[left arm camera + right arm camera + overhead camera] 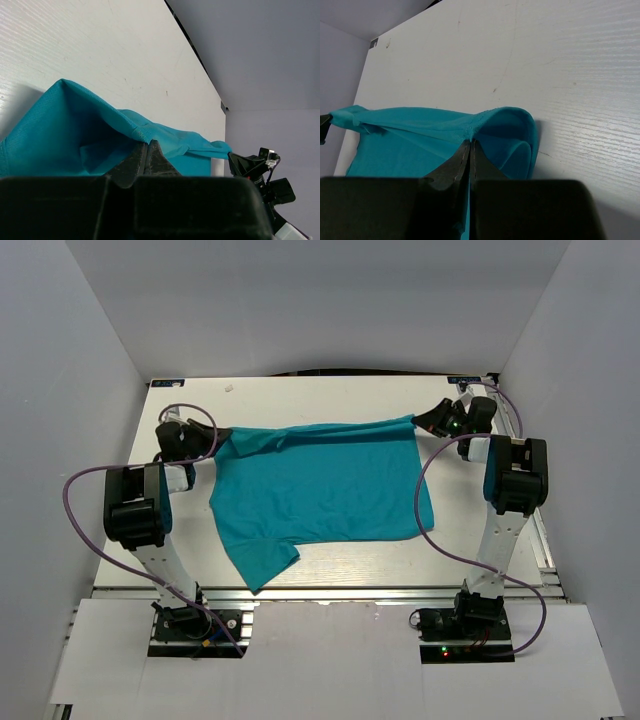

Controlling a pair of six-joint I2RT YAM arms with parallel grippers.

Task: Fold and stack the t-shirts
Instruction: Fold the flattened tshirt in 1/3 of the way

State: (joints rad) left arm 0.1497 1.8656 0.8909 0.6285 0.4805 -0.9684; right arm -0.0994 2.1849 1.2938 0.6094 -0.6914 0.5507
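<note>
A plain teal t-shirt [320, 485] is stretched across the middle of the table, its far edge held up between both grippers. My left gripper [212, 433] is shut on the shirt's far left corner; in the left wrist view the jaws [146, 145] pinch the teal cloth [75, 130]. My right gripper [420, 422] is shut on the far right corner; in the right wrist view the jaws [470, 143] pinch a fold of the cloth [420, 135]. One sleeve [258, 562] hangs toward the near left.
The white table [330, 395] is boxed in by grey walls on the left, right and back. Purple cables [85, 485] loop beside each arm. The right arm's gripper shows at the edge of the left wrist view [252, 165].
</note>
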